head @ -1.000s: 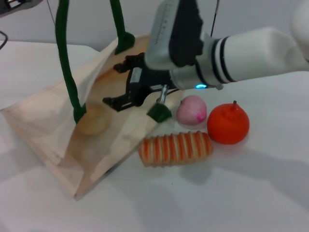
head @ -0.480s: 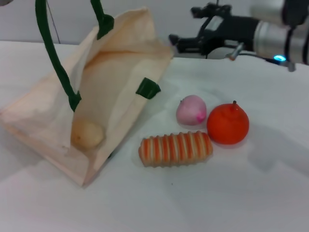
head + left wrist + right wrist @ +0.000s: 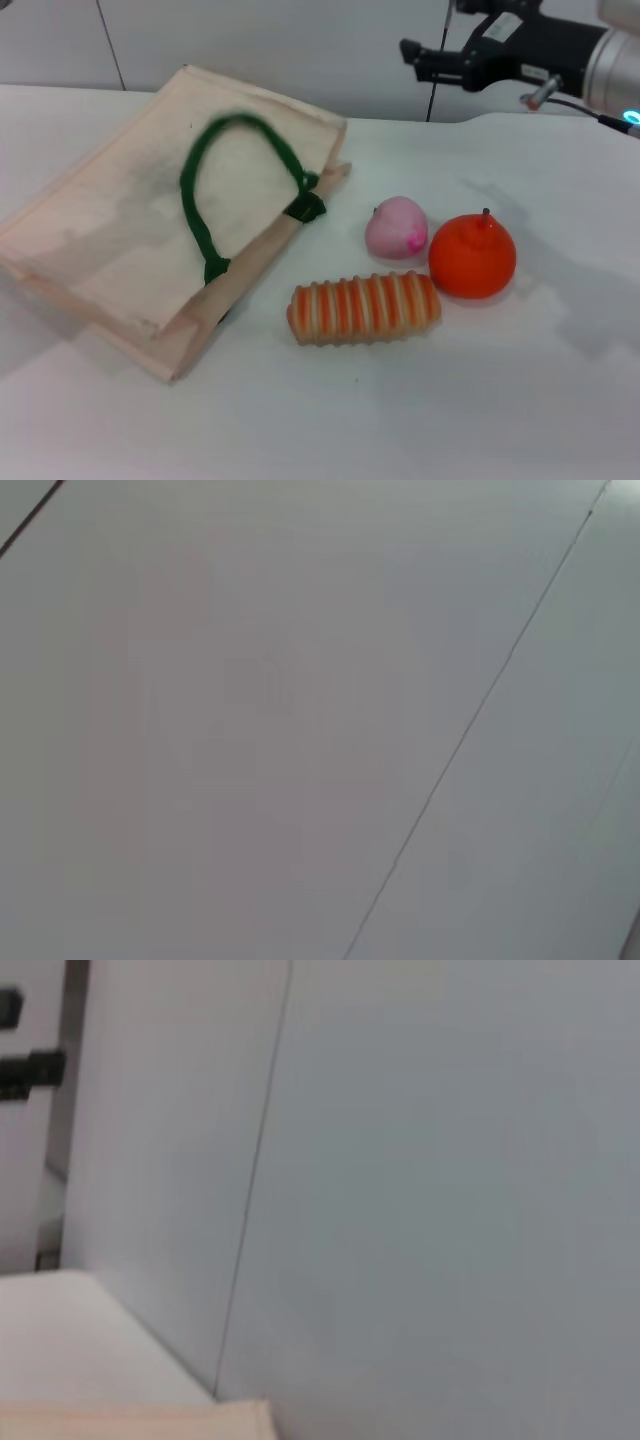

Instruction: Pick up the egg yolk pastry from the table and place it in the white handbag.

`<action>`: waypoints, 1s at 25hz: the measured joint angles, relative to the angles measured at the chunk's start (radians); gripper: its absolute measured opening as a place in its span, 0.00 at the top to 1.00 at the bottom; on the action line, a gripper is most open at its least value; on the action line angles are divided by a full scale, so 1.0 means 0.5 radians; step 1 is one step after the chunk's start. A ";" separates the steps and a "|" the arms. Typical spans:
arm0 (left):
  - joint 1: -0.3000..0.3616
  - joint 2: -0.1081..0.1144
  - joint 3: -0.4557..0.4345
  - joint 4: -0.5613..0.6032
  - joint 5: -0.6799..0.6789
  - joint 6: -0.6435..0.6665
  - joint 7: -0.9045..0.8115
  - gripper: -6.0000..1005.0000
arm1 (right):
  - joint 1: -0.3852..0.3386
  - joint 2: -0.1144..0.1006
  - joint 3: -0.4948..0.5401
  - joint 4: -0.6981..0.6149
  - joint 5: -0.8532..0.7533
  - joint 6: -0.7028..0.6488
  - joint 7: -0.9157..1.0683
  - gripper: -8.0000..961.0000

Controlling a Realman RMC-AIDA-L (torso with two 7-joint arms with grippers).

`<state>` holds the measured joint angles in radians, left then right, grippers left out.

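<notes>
Flat on the white table (image 3: 330,420): the cream cloth bag (image 3: 130,220), no writing legible, its green looped handle (image 3: 235,190) draped on top, the pastry nowhere visible outside it. Right of the bag, a ribbed orange-striped roll (image 3: 364,307), a smooth pink ball (image 3: 396,227) and a glossy orange fruit (image 3: 472,255), clustered close. Farther right and behind the bag, raised before the pale panelled wall (image 3: 270,45), the right gripper (image 3: 425,60), fingers spread, holding nothing.
</notes>
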<state>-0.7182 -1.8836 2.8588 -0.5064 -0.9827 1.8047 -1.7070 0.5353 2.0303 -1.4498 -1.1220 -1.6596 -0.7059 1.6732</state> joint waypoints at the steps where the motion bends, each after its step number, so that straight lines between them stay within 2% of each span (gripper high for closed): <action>1: 0.001 -0.002 0.000 0.012 0.000 -0.011 0.052 0.59 | -0.020 0.001 0.015 0.001 0.086 0.003 -0.059 0.08; 3: 0.001 -0.023 -0.005 0.018 -0.005 -0.046 0.178 0.51 | -0.068 0.000 0.060 0.027 0.340 -0.014 -0.246 0.08; 6: 0.010 -0.080 -0.012 0.020 -0.039 -0.146 0.394 0.38 | -0.128 -0.001 0.154 0.158 0.818 -0.129 -0.646 0.08; 9: 0.030 -0.165 -0.014 0.026 -0.116 -0.334 0.684 0.25 | -0.141 -0.002 0.265 0.391 1.230 -0.322 -1.035 0.08; 10: 0.038 -0.209 -0.015 0.030 -0.163 -0.422 0.803 0.20 | -0.139 -0.002 0.300 0.487 1.344 -0.396 -1.167 0.08; 12: 0.056 -0.264 -0.017 0.056 -0.246 -0.530 0.997 0.19 | -0.129 -0.002 0.360 0.684 1.576 -0.554 -1.440 0.08; 13: 0.070 -0.278 -0.017 0.100 -0.292 -0.559 1.103 0.19 | -0.123 -0.002 0.384 0.786 1.674 -0.633 -1.565 0.08; 18: 0.155 -0.284 -0.017 0.428 -0.526 -0.589 1.704 0.17 | -0.107 -0.002 0.479 1.247 2.123 -1.021 -2.050 0.08; 19: 0.184 -0.288 -0.017 0.519 -0.583 -0.583 1.900 0.17 | -0.104 -0.002 0.518 1.384 2.266 -1.207 -2.192 0.08; 25: 0.210 -0.294 -0.018 0.707 -0.646 -0.581 2.221 0.17 | -0.105 -0.010 0.633 1.665 2.477 -1.493 -2.364 0.08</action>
<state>-0.6131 -2.0306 2.8501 -0.1530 -1.3058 1.5144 -0.5963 0.4829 2.0255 -1.1331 -0.2897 -0.4210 -1.4523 0.4910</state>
